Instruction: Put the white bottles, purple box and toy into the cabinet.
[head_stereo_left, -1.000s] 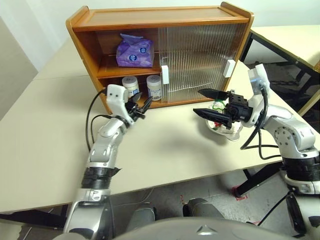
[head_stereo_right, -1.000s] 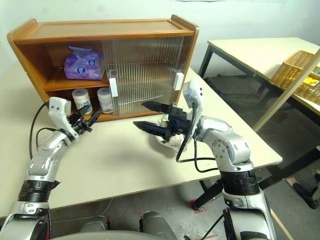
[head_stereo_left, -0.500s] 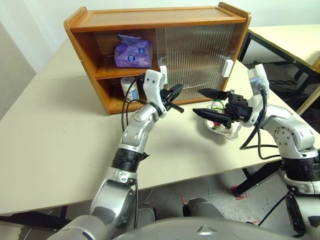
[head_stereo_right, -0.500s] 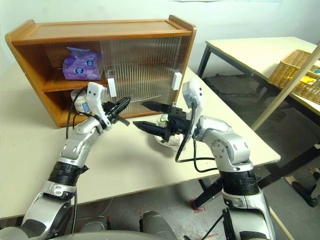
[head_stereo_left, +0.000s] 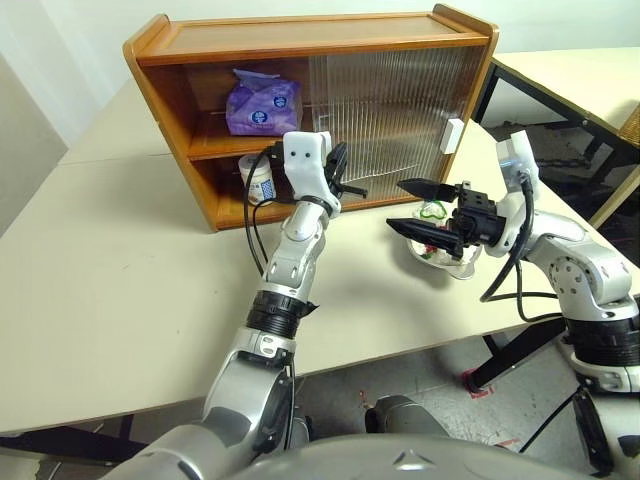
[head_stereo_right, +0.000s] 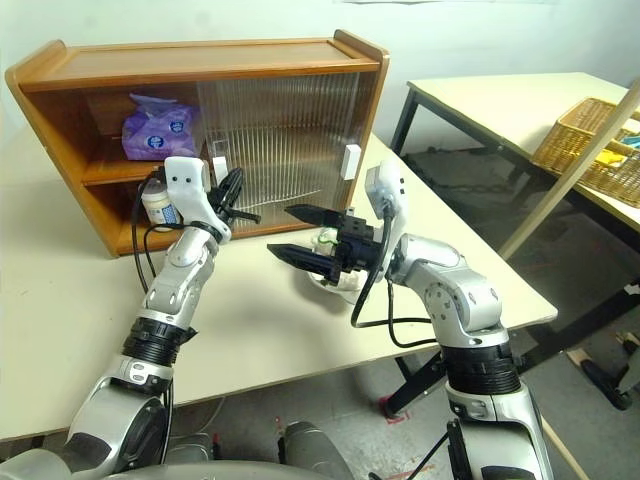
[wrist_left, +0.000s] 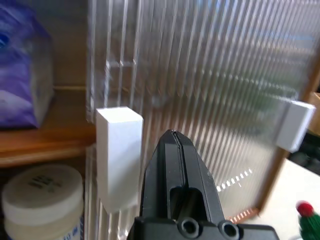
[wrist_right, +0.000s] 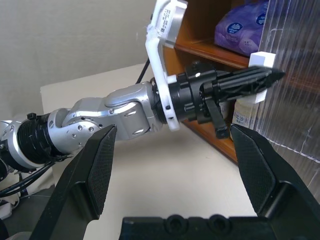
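Cabinet (head_stereo_left: 300, 40): stands long side across the table (head_stereo_left: 100, 300), open front facing the robot; both ribbed sliding doors (head_stereo_left: 385, 120) sit over the right half, so the left half is open.
Purple box (head_stereo_left: 263, 106): on the upper shelf in the open left half, lying with its long axis along the shelf, blue round mark facing out.
White bottle (head_stereo_left: 258, 178): upright on the bottom shelf, lid up, directly below the purple box; the left arm hides much of it, and I can't pick out a second one.
Toy (head_stereo_left: 434, 212): out on the table at about 4 o'clock from the cabinet's middle, tucked in a clear bowl (head_stereo_left: 450, 262); green and red show, but which way it points is hard to tell.
Left gripper (head_stereo_left: 340, 180): fingers pressed tight together, nothing between them, tips aimed at the ribbed doors; in the left wrist view they're just beside the white handle (wrist_left: 118, 155), contact unclear.
Right gripper (head_stereo_left: 412, 207): jaws spread wide, empty, pointing toward 9 o'clock, hovering right over the bowl and toy, not touching either.
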